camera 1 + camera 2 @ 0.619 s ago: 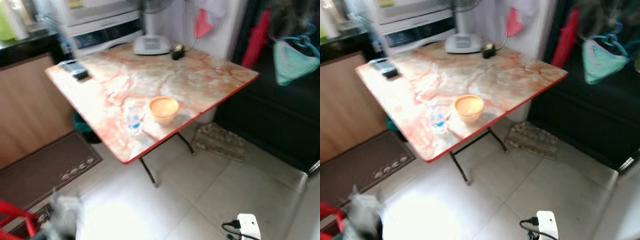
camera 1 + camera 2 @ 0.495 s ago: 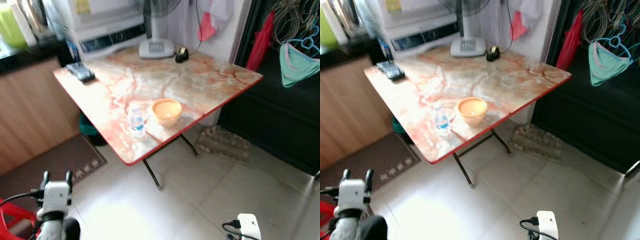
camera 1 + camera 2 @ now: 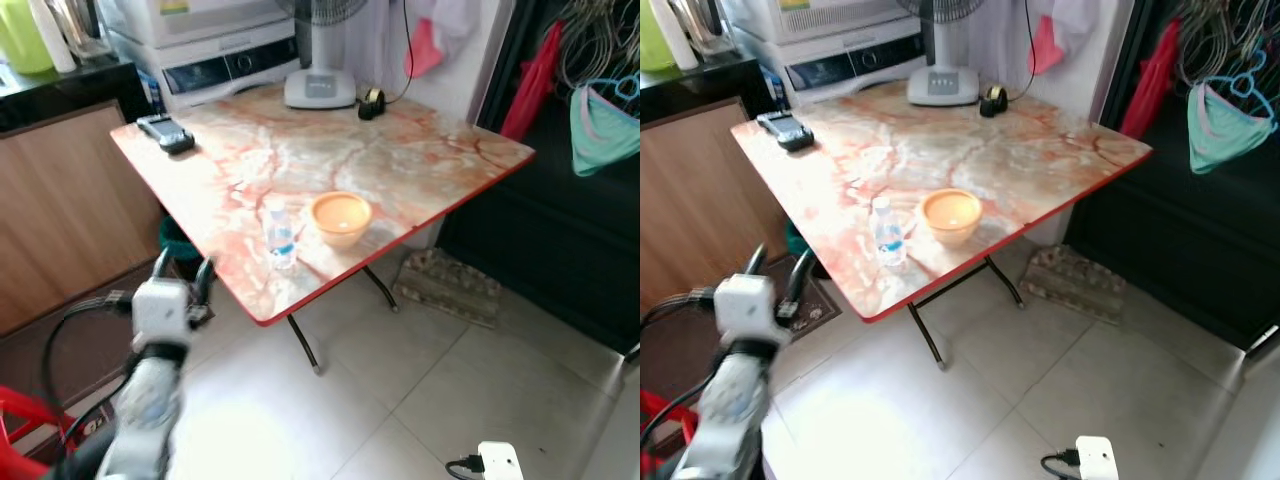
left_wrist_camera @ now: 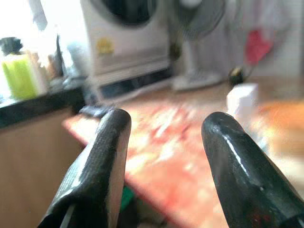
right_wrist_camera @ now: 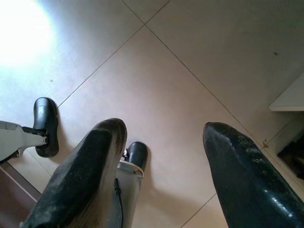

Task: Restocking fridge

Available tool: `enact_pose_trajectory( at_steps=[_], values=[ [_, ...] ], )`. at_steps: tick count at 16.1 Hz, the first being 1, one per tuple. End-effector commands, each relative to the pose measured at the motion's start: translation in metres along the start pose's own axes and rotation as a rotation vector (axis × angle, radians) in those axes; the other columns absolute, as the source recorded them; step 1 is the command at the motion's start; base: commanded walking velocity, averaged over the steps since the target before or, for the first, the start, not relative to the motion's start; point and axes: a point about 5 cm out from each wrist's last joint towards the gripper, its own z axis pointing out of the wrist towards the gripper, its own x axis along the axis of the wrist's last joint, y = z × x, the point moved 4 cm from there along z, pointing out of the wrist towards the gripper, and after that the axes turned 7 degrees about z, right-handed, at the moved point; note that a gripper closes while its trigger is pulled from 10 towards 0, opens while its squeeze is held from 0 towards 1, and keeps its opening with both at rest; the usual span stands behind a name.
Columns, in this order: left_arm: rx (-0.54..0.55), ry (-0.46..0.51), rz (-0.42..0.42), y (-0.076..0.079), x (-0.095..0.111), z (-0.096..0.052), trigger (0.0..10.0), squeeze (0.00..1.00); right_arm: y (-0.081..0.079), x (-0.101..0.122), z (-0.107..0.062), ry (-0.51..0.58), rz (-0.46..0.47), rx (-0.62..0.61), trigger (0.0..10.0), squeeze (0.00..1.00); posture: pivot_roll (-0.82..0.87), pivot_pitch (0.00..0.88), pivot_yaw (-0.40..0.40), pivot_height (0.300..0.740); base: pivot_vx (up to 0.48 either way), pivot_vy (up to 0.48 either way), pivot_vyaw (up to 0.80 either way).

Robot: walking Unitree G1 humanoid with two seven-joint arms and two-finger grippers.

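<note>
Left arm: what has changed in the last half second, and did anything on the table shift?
The left arm has come up from the frame's bottom edge, and its claw now sits open beside the table's near-left edge, short of the bottle. It holds nothing. The camera also shifted. Bottle, bowl, remote and fan base kept their places on the table.

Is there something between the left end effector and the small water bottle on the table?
Nothing visible. The left end effector, open, is raised beside the table's near-left edge; the water bottle stands by that edge, and the orange bowl sits beyond it.
</note>
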Motion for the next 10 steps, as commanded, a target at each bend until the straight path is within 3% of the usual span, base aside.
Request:
enact_pose_trajectory(
  at_steps=[1,3,6,10],
  values=[
    [-0.002,0.001,-0.037,-0.001,0.015,0.003,10.0,0.00,0.004,-0.004,-0.001,-0.001,0.004,-0.007,10.0,0.00,0.10,0.035,0.002,0.740,0.000,0.000,0.00],
    [-0.039,0.047,-0.025,0.004,0.038,0.010,10.0,0.00,0.009,-0.007,-0.002,-0.013,-0.007,-0.024,10.0,0.00,0.12,0.043,-0.002,0.740,0.000,0.000,0.00],
    [-0.040,0.052,-0.020,-0.001,0.052,0.012,10.0,0.00,0.012,-0.011,-0.004,-0.016,0.002,-0.028,10.0,0.00,0.12,0.040,-0.012,0.740,0.000,0.000,0.00],
    [0.024,-0.020,-0.105,-0.012,0.052,0.013,10.0,0.00,0.017,-0.011,-0.005,-0.003,0.022,-0.052,10.0,0.00,0.11,0.044,-0.015,0.740,0.000,0.000,0.00]
  ],
)
